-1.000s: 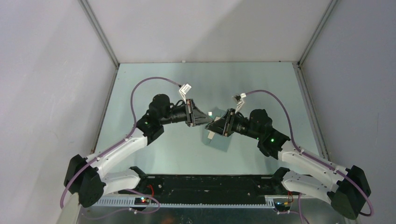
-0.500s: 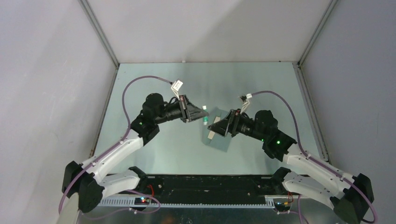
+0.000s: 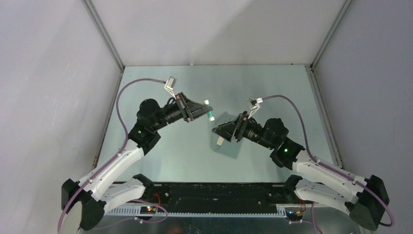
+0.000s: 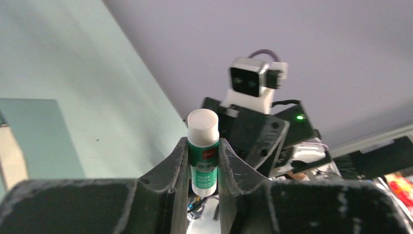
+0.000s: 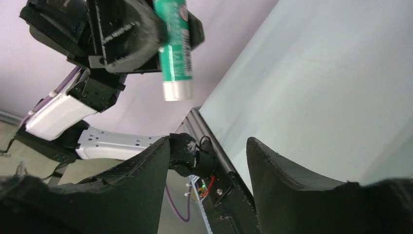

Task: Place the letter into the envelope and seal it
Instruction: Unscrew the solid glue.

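My left gripper (image 3: 207, 108) (image 4: 203, 146) is shut on a green glue stick (image 3: 209, 112) (image 4: 203, 139) with a white cap and holds it in the air. The same glue stick (image 5: 175, 53) hangs above my right gripper (image 5: 208, 151) in the right wrist view. My right gripper (image 3: 216, 130) stands open and empty, a short way right of the stick. Below it the teal-grey envelope (image 3: 230, 149) (image 4: 34, 136) lies flat on the table. A tan strip of the letter (image 3: 220, 142) (image 4: 6, 156) shows at the envelope's left edge; the rest of it is hidden.
The pale green table (image 3: 170, 146) is enclosed by grey walls on three sides, with metal rails (image 3: 109, 112) along its edges. Purple cables (image 3: 131, 85) loop over both arms. A black bar (image 3: 214, 192) with both arm bases lies along the near edge.
The two grippers were together at the glue stick. My right gripper has opened and let go. My left arm has carried the stick up and back to the left.
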